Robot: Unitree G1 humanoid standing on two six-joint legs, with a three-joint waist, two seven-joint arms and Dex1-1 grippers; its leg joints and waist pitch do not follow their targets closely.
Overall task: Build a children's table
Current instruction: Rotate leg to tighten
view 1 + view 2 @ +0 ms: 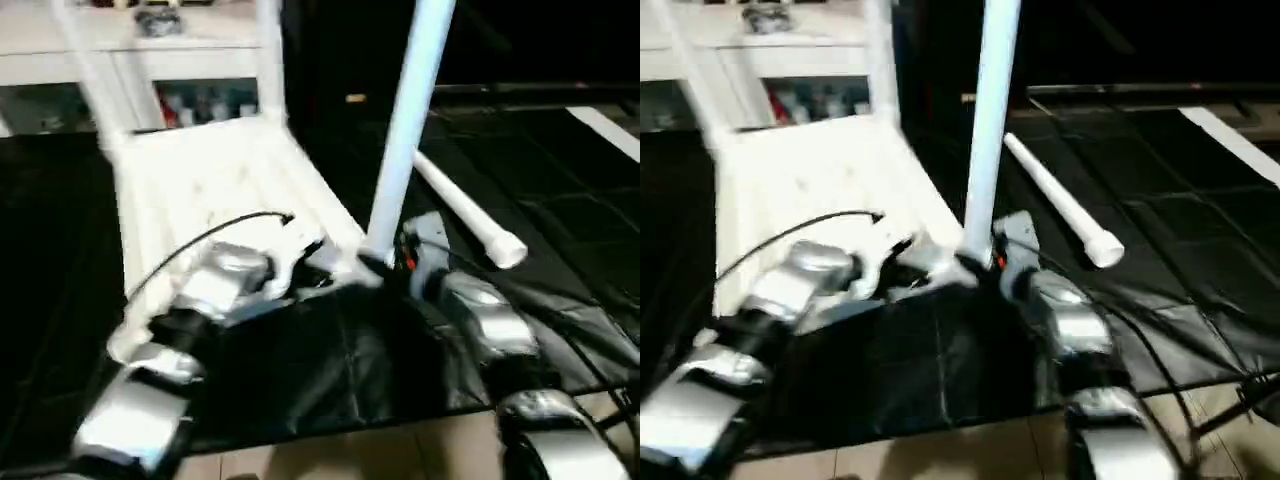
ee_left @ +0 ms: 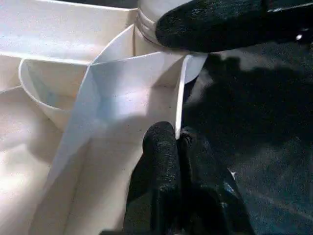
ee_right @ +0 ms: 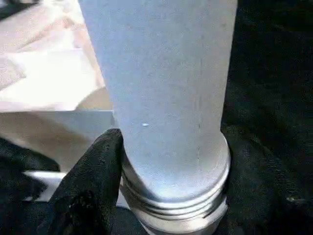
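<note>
The children's table top (image 1: 200,180) lies upside down on a black mat, ribbed side up. Two white legs (image 1: 268,60) stand upright in its far corners. At the near right corner a third leg (image 1: 405,130) stands upright, and my right gripper (image 3: 171,147) is shut on its threaded base, with one black finger (image 3: 93,181) on each side. Beside it, my left gripper (image 2: 177,137) is shut on the top's thin rim wall (image 2: 182,93). A fourth leg (image 1: 470,215) lies loose on the mat, to the right of the top.
A white glass-door cabinet (image 1: 150,60) stands behind the table top. The black mat (image 1: 330,370) covers the floor, with bare tiled floor (image 1: 350,450) at its near edge. A white strip (image 1: 610,130) lies at the far right.
</note>
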